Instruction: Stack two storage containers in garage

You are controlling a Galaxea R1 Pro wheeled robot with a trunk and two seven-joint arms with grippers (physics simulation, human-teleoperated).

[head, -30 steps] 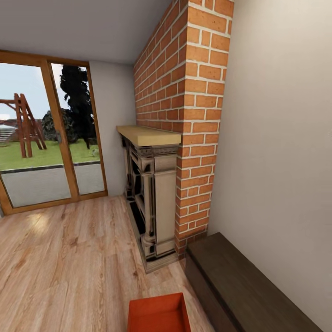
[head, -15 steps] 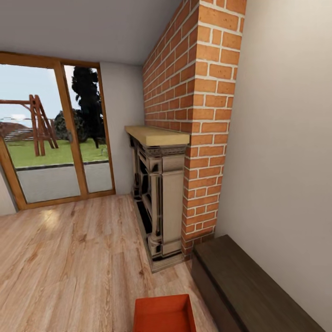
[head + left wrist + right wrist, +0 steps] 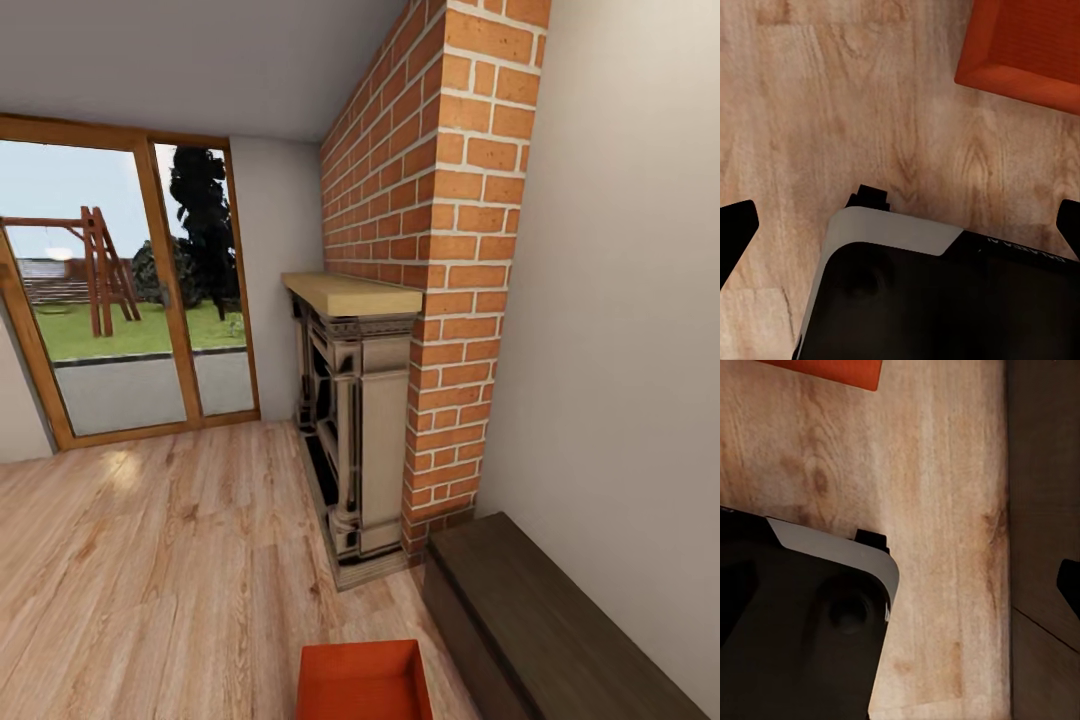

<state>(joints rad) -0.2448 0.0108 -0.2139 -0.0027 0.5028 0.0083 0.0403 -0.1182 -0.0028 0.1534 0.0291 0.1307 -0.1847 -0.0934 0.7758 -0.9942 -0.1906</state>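
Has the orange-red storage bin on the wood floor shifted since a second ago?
No. The orange-red storage bin keeps its place against the dark low cabinet and brick fireplace; the camera moved.

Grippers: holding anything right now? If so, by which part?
Nothing held. The left gripper is open over bare wood floor, with the bin lying apart from it. The right gripper's finger touches nothing.

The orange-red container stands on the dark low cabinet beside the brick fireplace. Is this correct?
Not quite. In the head view the orange-red container stands on the wood plank floor, next to the dark low cabinet beside the brick fireplace.
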